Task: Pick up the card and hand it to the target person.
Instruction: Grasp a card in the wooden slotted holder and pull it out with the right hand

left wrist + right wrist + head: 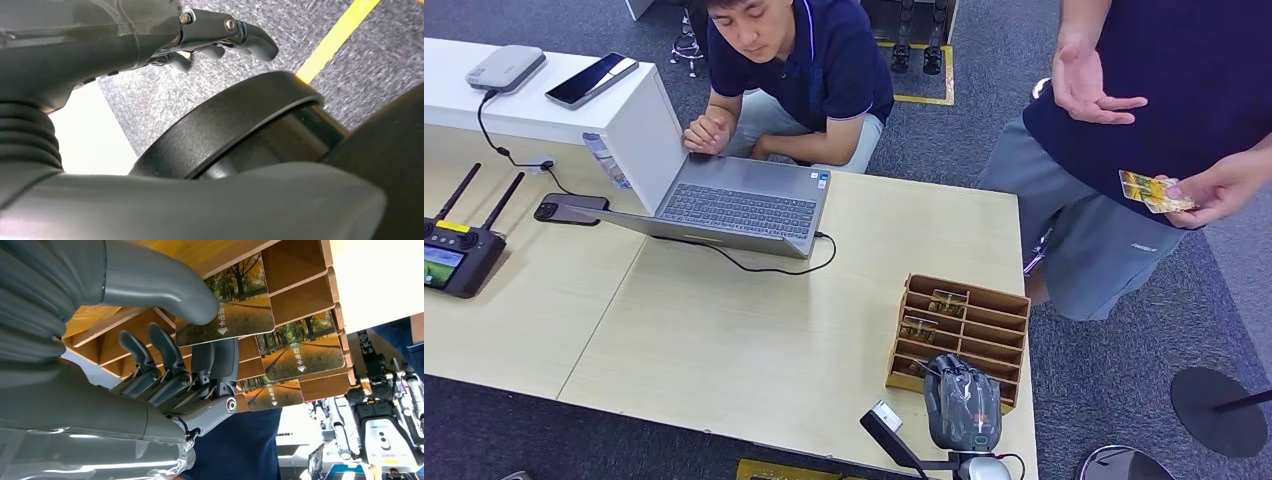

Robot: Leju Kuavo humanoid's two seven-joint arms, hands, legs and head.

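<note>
L hand (220, 37) hangs over grey carpet (150, 100), dark fingers (250, 37) stretched out w/ nothing in them; ribbed grey cover and thick grey thumb (200, 200) sit close to the lens. Yellow floor line (335, 42) runs diagonally across the carpet beyond the fingertips. A white surface (90, 135) lies next to the carpet, by the ribbed cover.
</note>
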